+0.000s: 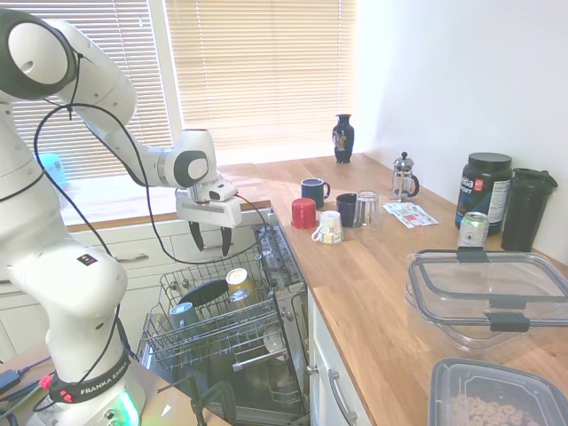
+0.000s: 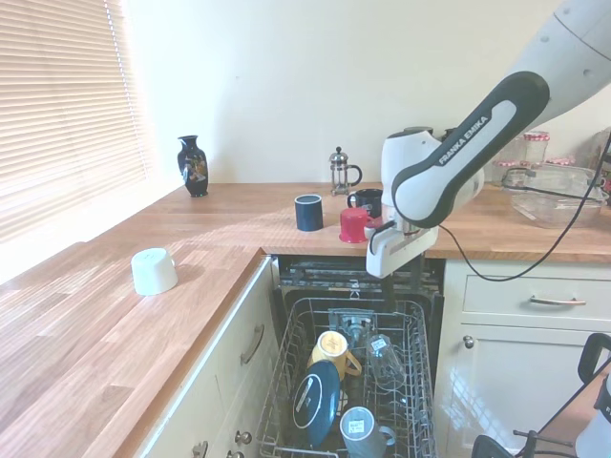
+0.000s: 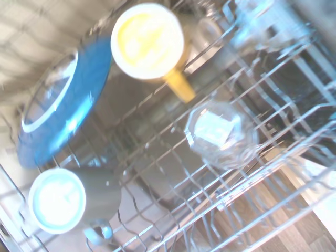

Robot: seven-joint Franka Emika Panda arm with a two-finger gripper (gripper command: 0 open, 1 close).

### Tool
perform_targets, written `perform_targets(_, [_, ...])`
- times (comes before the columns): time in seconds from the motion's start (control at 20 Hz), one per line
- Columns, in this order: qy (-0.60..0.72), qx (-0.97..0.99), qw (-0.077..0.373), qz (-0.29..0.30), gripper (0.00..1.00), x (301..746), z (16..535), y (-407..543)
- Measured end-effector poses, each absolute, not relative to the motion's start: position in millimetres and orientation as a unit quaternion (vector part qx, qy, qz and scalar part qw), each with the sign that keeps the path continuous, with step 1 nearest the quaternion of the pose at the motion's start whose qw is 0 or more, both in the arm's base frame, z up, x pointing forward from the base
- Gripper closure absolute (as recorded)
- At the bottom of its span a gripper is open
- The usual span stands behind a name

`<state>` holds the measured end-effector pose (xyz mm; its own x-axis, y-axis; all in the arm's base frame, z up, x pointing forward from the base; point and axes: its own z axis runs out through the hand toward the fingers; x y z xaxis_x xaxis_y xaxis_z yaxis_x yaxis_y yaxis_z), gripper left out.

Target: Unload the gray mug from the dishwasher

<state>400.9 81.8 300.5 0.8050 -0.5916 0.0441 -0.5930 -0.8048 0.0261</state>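
Note:
The gray mug (image 1: 184, 312) stands upside down at the front of the dishwasher's pulled-out wire rack (image 1: 216, 339), and shows near the front rim in the second exterior view (image 2: 361, 428) and in the wrist view (image 3: 71, 199). My gripper (image 1: 210, 241) hangs open and empty above the rear part of the rack, fingers pointing down, well above and behind the mug. A yellow mug (image 1: 238, 282), a dark blue plate (image 1: 206, 293) and a clear glass (image 3: 218, 134) share the rack.
On the wooden counter (image 1: 390, 293) beside the dishwasher stand a red mug (image 1: 303, 213), a blue mug (image 1: 313, 191), a black mug (image 1: 347, 209), a white mug upside down and a French press (image 1: 404, 176). A white cup (image 2: 153, 270) lies on the counter's other leg.

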Motion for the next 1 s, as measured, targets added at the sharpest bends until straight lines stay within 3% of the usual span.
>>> perform_targets(0.5, [-0.234, 0.969, 0.071, -0.014, 0.0, 374, 198, 135])
perform_targets(1.0, [-0.147, 0.985, 0.084, -0.04, 0.0, 357, 120, 178])
